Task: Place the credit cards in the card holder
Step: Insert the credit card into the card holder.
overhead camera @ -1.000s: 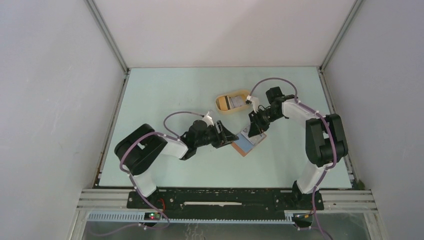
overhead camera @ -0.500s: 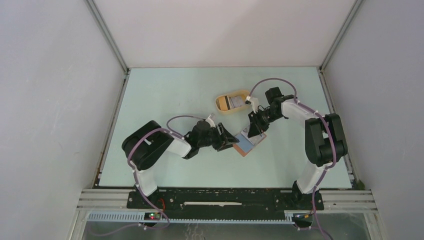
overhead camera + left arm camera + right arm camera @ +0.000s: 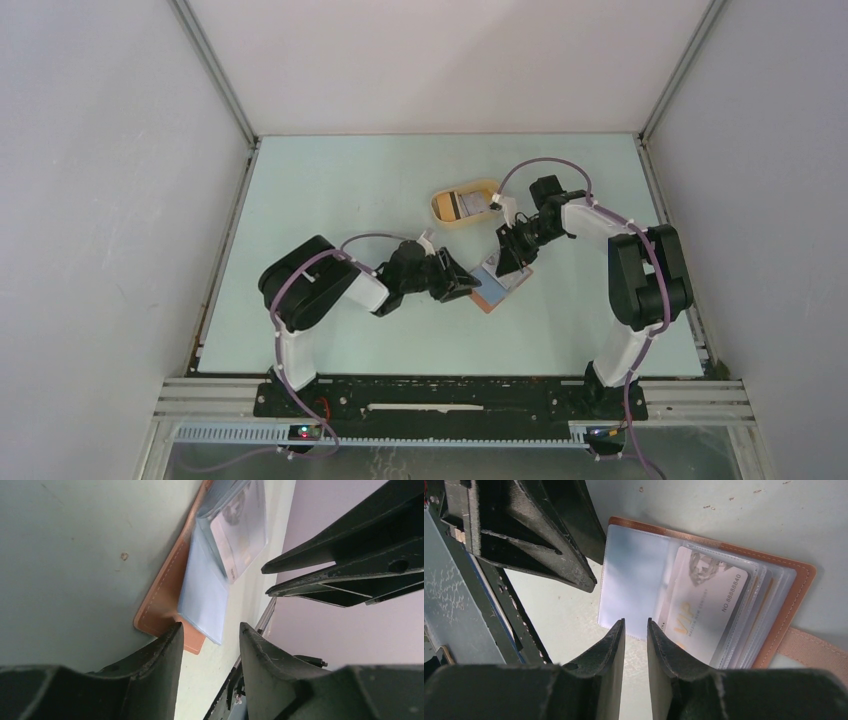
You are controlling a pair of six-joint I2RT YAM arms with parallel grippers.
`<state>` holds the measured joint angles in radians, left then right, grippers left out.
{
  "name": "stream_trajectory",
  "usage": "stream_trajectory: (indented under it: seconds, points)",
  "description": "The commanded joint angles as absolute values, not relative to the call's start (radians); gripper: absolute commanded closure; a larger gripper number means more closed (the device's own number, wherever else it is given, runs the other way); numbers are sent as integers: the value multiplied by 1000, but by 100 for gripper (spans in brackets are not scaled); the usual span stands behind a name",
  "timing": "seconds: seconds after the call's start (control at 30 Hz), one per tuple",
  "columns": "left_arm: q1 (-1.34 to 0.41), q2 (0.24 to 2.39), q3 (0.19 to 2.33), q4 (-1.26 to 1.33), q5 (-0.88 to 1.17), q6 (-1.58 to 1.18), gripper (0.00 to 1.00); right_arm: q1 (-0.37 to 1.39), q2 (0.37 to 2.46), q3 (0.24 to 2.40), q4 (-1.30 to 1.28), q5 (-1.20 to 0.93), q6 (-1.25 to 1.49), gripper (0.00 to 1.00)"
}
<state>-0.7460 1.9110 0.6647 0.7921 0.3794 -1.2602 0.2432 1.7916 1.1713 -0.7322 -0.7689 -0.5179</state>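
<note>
Brown leather-look card holder (image 3: 492,291) is laid open at the middle of the counter (image 3: 330,190), with one pale card (image 3: 704,605) lodged in its clear sleeves (image 3: 629,575), while more credit cards (image 3: 462,205) are left in the yellow tray (image 3: 441,216) just behind it. The left pincer (image 3: 210,630) is held half-wide at the holder's corner and the right pincer (image 3: 635,625) narrowly parted over a sleeve edge, no card being carried by either; the task is judged partly done.
</note>
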Motion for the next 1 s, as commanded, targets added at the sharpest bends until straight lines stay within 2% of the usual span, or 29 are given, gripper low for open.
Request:
stream_trajectory:
  seconds: [0.0, 0.17, 0.27, 0.43, 0.57, 0.67, 0.97]
  points:
    - [-745, 1948, 709, 837, 398, -1289, 50, 241, 1801, 1190, -723, -767, -519, 69]
    - [-743, 1990, 744, 840, 402, -1301, 51, 241, 1813, 1192, -714, -753, -506, 70]
    - [-741, 2010, 763, 850, 406, -1305, 56, 244, 1819, 1191, -711, -741, -500, 70]
    - [-733, 2030, 781, 851, 412, -1302, 72, 245, 1820, 1191, -699, -723, -487, 72]
    - [-724, 2033, 790, 859, 437, -1253, 92, 245, 1814, 1191, -688, -703, -472, 73]
    - [-715, 1999, 781, 853, 470, -1179, 99, 240, 1817, 1191, -675, -648, -454, 74]
    - [-666, 1883, 715, 886, 622, -1068, 100, 229, 1855, 1191, -662, -492, -442, 79]
